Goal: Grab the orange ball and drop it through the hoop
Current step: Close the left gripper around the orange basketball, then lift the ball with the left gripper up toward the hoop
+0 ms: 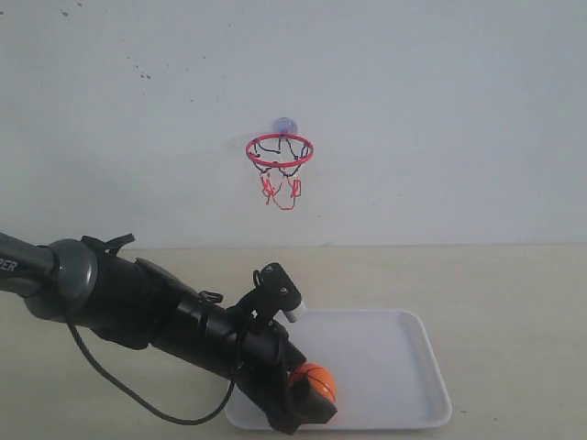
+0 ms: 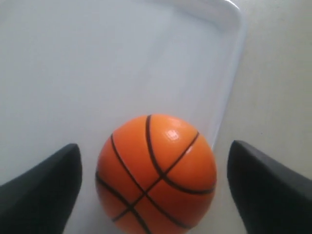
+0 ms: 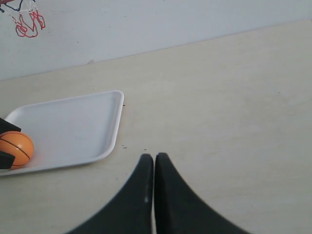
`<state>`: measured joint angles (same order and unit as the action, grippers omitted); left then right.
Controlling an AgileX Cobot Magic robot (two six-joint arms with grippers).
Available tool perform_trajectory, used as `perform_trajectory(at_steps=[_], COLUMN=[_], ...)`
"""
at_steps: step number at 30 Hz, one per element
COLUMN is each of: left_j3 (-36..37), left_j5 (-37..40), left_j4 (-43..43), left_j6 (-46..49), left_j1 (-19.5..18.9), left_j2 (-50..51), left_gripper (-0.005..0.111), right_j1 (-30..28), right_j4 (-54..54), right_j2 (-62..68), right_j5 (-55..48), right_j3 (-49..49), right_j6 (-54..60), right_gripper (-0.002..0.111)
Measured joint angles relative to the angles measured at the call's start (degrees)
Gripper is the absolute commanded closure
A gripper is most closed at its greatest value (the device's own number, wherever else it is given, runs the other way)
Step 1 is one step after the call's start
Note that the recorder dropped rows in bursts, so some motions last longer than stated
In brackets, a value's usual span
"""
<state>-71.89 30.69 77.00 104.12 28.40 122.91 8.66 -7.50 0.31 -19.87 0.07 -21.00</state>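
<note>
The orange ball (image 1: 313,382) (image 2: 156,174) (image 3: 15,149) rests in the white tray (image 1: 404,367) near its front left corner. My left gripper (image 1: 307,396) (image 2: 153,187) is open and straddles the ball, with a small gap on each side between its black fingers (image 2: 44,190) and the ball. The hoop (image 1: 279,151), a red ring with a black-and-red net, hangs on the wall under its suction cup (image 1: 284,125); only its net (image 3: 27,19) and a bit of the ring show in the right wrist view. My right gripper (image 3: 154,158) is shut on nothing, over the bare table to the right of the tray.
The tray's rim (image 2: 234,58) (image 3: 114,126) runs close beside the ball. The beige table (image 1: 514,293) stretches to the white wall (image 1: 440,110). The left arm's black cable (image 1: 138,394) loops down at the front left.
</note>
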Motion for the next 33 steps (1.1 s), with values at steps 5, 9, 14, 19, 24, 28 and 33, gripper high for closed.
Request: perform_trajectory(at_steps=[5,9,14,19,24,28,33], left_j3=[0.00,0.00,0.00,0.00,0.00,0.14,2.42], left_j5=[0.14,0.14,0.14,0.14,0.19,0.19,2.00], left_j4=[0.00,0.00,0.00,-0.11,-1.06,-1.30,-1.30], left_j6=[0.00,0.11,0.11,-1.09,-2.34,-3.29,-3.62], left_j1=[0.00,0.00,0.00,0.00,0.00,-0.15,-3.65], left_j2=[0.00,0.00,0.00,-0.46,-3.75,-7.59,-11.82], left_gripper=[0.068,0.084,0.103,0.103,0.103,0.103,0.103], right_j1=[0.00,0.00,0.00,0.00,0.00,0.00,0.00], right_j4=[0.00,0.00,0.00,0.00,0.00,0.00,0.00], right_j2=[0.00,0.00,0.00,0.00,0.00,0.00,0.00], right_j5=[0.00,0.00,0.00,0.00,0.00,0.00,0.00], right_j3=[0.00,0.00,0.00,0.00,0.00,0.00,0.00], right_j6=[0.00,0.00,0.00,0.00,0.00,0.00,0.00], right_gripper=[0.108,0.108,0.108,0.108,0.108,0.108,0.108])
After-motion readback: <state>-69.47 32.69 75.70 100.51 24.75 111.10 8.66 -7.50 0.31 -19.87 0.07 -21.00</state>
